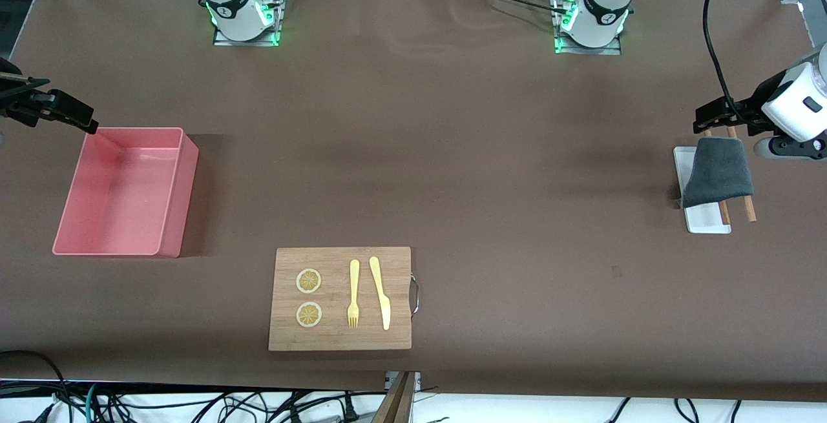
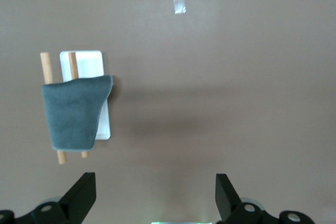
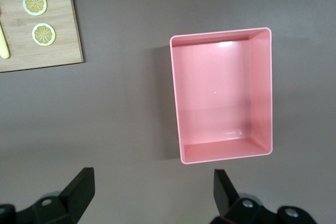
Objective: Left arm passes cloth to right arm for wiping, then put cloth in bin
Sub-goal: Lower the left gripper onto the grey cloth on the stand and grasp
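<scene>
The cloth [image 1: 718, 172], dark grey face up, is draped over two wooden sticks [image 1: 749, 208] that lie across a white tray [image 1: 705, 221] at the left arm's end of the table. It also shows in the left wrist view [image 2: 73, 114]. My left gripper [image 1: 717, 118] [image 2: 155, 198] is open and empty, up in the air beside the cloth. The pink bin [image 1: 171, 187] stands empty at the right arm's end. My right gripper [image 1: 68, 113] is open and empty, in the air beside the bin [image 3: 152, 195], which shows in its wrist view [image 3: 176, 103].
A wooden cutting board [image 1: 336, 339] with a metal handle lies near the front camera, between the bin and the tray. On it are two lemon slices [image 1: 309, 281], a yellow fork [image 1: 353, 294] and a yellow knife [image 1: 381, 292]. Cables hang over the left arm's end.
</scene>
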`<state>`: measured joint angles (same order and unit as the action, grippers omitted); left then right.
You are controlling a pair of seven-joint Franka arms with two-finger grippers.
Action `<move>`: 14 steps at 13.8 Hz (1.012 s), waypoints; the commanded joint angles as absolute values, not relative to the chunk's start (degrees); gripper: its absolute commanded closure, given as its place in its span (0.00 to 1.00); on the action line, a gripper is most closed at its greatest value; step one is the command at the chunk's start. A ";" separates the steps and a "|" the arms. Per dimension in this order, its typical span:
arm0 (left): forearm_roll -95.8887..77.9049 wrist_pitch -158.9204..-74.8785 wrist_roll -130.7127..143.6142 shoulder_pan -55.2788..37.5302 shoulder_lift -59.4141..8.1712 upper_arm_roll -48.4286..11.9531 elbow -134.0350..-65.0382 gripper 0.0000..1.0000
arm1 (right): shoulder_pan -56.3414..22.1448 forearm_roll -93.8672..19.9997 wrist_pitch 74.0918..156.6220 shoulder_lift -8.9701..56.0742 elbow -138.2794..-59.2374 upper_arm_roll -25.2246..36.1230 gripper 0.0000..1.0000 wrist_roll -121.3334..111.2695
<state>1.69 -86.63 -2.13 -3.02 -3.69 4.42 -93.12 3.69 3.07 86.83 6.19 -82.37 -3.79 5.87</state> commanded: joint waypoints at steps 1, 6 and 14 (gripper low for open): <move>3.60 -83.85 -1.50 -3.16 -7.63 4.66 -91.76 0.00 | 4.22 3.08 86.57 6.50 -81.30 -4.04 0.00 4.83; 14.04 -86.03 -1.05 -3.16 -19.49 4.66 -92.11 0.00 | 4.22 2.99 86.57 6.50 -81.30 -4.04 0.00 4.75; 36.08 -106.77 8.48 -3.25 -25.57 4.57 -104.57 0.00 | 4.31 2.99 86.66 6.50 -81.30 -4.04 0.00 4.31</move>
